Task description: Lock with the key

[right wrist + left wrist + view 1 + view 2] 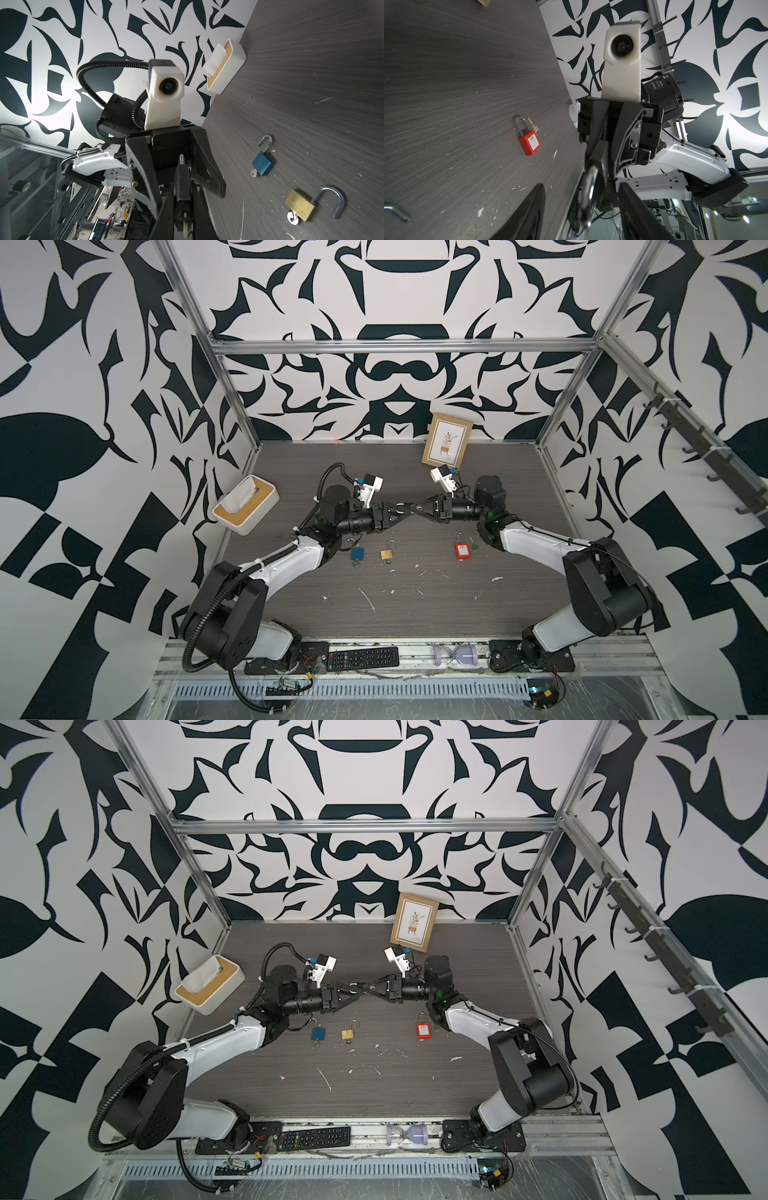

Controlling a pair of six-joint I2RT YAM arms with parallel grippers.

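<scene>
My two grippers meet tip to tip above the middle of the table in both top views. My right gripper (pixel 184 197) is shut on a black padlock (pixel 182 176), whose silver shackle (pixel 589 187) points at the left arm. My left gripper (pixel 581 187) is open, with one finger on each side of that shackle and a gap on both sides. A silver piece below the lock body, between the right fingers (pixel 168 207), may be the key; I cannot tell. In a top view the left gripper (pixel 404 510) and right gripper (pixel 409 505) overlap.
On the table below the grippers lie a blue padlock (pixel 356 552) and a brass padlock (pixel 387 552), both with open shackles, and a red padlock (pixel 460 549) with a loose key (pixel 533 124). Tissue box (pixel 245 504) at left, picture frame (pixel 448 445) at back, remote (pixel 362 657) and hourglass (pixel 457 653) in front.
</scene>
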